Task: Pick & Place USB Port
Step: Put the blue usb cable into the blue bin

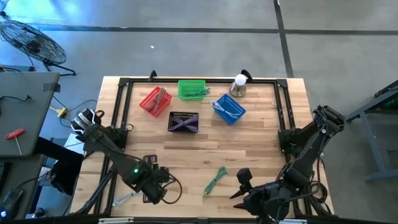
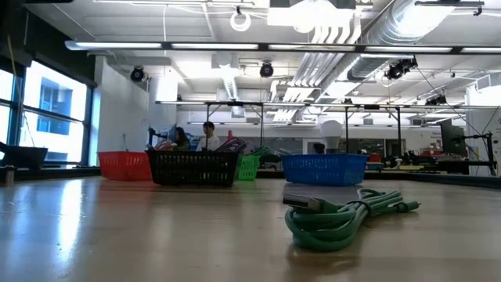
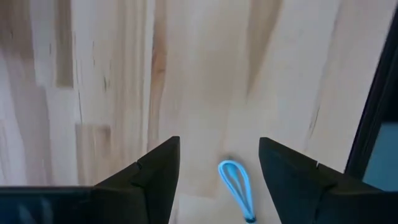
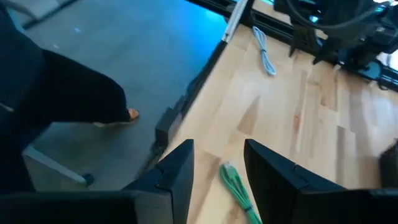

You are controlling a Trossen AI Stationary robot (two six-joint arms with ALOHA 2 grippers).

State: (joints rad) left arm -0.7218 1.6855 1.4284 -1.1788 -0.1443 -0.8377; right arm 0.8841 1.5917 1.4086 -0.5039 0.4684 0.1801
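Note:
A green USB cable [image 1: 216, 179] lies bundled on the wooden table near its near edge. The low view shows its loops [image 2: 344, 219] resting on the table with the metal plug [image 2: 302, 202] on top. My right gripper [image 1: 241, 185] is open just right of it, and in the right wrist view the cable's end [image 4: 232, 180] shows between the fingers, untouched. My left gripper [image 1: 151, 190] is open at the near left, beside a pale grey cable [image 1: 127, 198]. A loop of that cable [image 3: 236, 185] lies between its fingers, untouched.
Red [image 1: 154, 101], green [image 1: 191, 89], blue [image 1: 228, 109] and black [image 1: 184, 122] baskets with cables stand across the far half. A white-topped object [image 1: 239, 84] stands at the far edge. A black frame [image 1: 124, 84] rims the table. A person's dark leg [image 4: 74, 93] stands on the floor beside the table.

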